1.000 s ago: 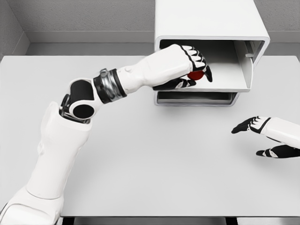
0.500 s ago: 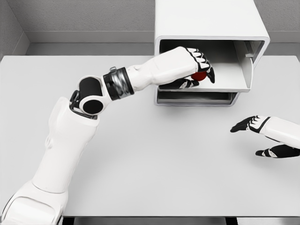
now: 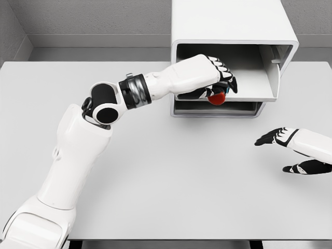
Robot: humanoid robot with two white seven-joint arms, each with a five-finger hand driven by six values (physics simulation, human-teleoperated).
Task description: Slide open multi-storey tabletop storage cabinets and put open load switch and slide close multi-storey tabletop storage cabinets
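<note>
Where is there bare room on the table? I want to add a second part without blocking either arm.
Free: the wide table stretch in front of the cabinet, between the left arm and the right hand, and the far-left corner. Crowded: the open upper drawer, where the left hand holds the red switch at its front edge.

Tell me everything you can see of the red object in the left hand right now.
The red object looks small, rounded and glossy; only part of it shows, so its full shape is unclear. It sits beneath the curled fingers of the left hand, which grips it from above. It is at the front edge of the open upper drawer of the white cabinet, overlapping the drawer's front lip. Whether it touches the drawer cannot be told.
</note>
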